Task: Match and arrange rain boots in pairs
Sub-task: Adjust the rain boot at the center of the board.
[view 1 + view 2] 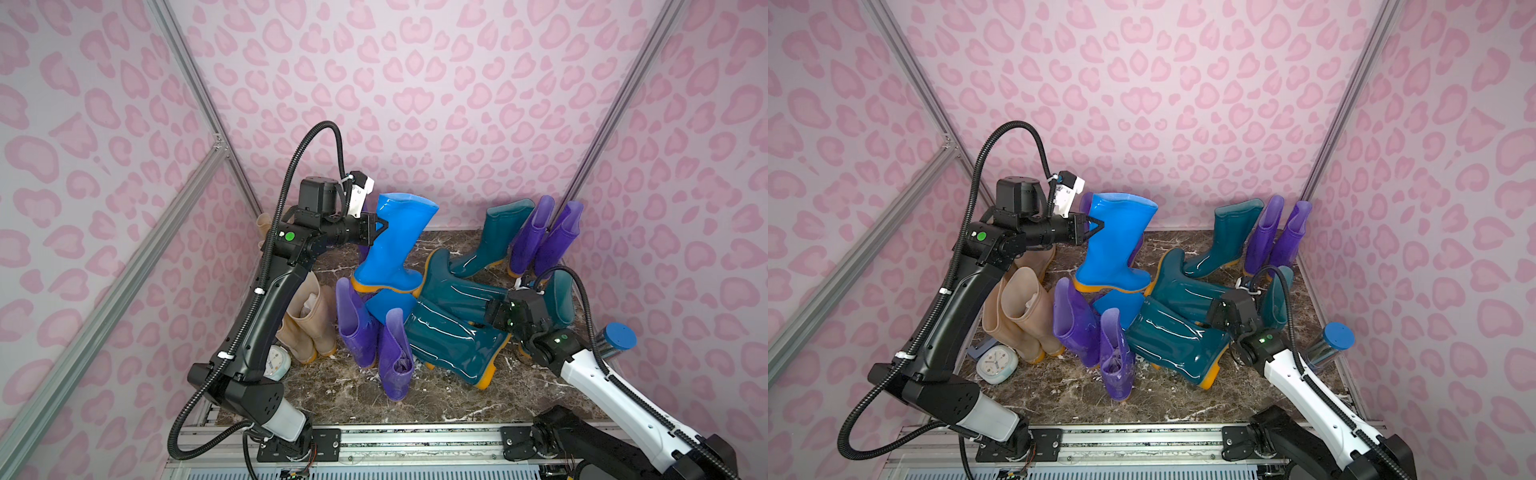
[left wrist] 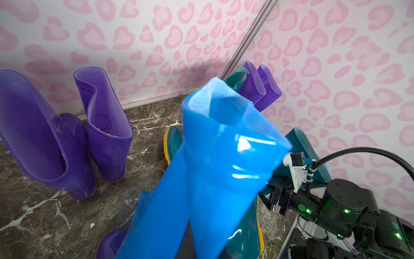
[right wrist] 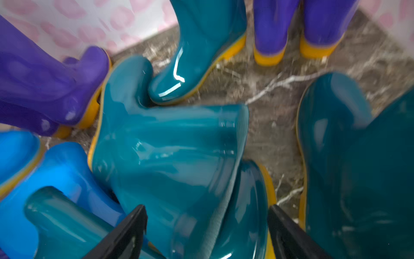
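My left gripper (image 1: 380,226) is shut on the upper shaft of a bright blue rain boot (image 1: 395,249) and holds it upright above a second blue boot (image 1: 388,305) lying flat. In the left wrist view the held blue boot (image 2: 224,157) hides the jaws. My right gripper (image 3: 206,209) is open. Its fingers (image 3: 125,233) stand either side of the shaft of a dark teal boot (image 3: 174,152) lying on another teal boot (image 1: 453,345). A teal boot (image 1: 494,237) and two purple boots (image 1: 540,237) stand at the back right. Purple boots (image 1: 353,324) and beige boots (image 1: 307,324) stand in front.
A pale alarm clock (image 1: 995,362) lies by the left arm's base. A clear cylinder with a blue lid (image 1: 619,338) stands at the right wall. Two more purple boots (image 2: 107,125) stand against the back wall. Pink walls close in the marble floor (image 1: 457,399) on three sides.
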